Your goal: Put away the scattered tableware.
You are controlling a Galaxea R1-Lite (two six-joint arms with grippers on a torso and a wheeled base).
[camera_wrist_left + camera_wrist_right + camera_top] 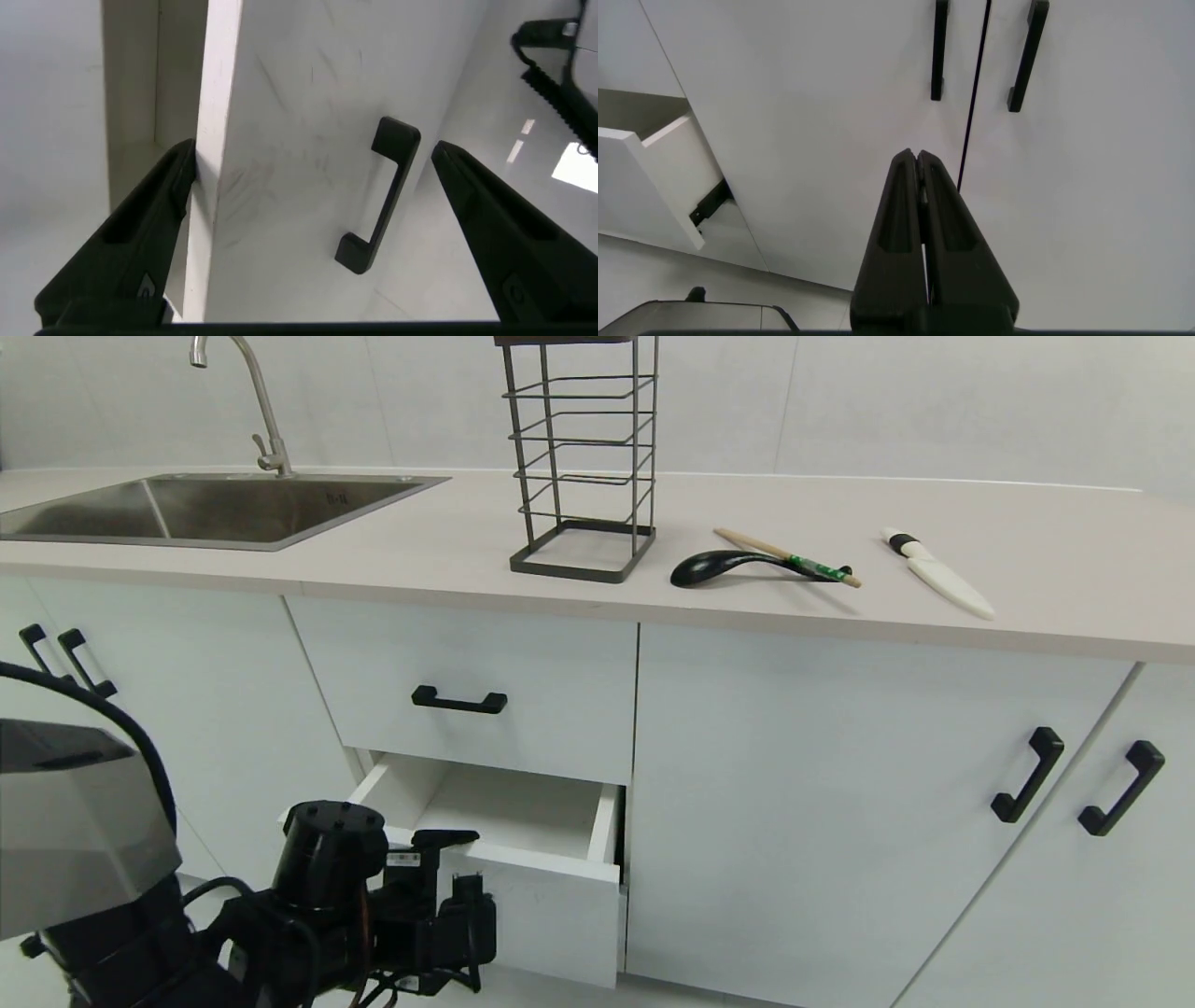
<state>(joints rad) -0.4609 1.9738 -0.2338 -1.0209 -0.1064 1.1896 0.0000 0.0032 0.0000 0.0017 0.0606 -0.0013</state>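
At the counter's (420, 541) left end sit the sink (112, 509) and its faucet (252, 392). Below them, the left gripper (308, 159) hangs at the front of the lower drawer (551, 905), which stands pulled out. Its jaws are spread wide with the drawer handle (378, 196) between them, gripping nothing. One finger (140, 233) lies just beside the front panel's edge; whether it touches is unclear. The drawer looks open enough to take the tableware, so the sensible move is to draw the arm straight off the handle without nudging the front shut, then lift it to counter height. A wire rack (565, 573) stands mid-counter. To its right, near the front edge, lie the black spoon (695, 571), with the chopsticks (784, 558) crossing its handle, and the white knife (938, 574) well apart from them; none is put away yet. The right gripper (920, 163) has its fingers pressed together on nothing, facing the white cabinet doors (831, 112). The walls are plain and pale.
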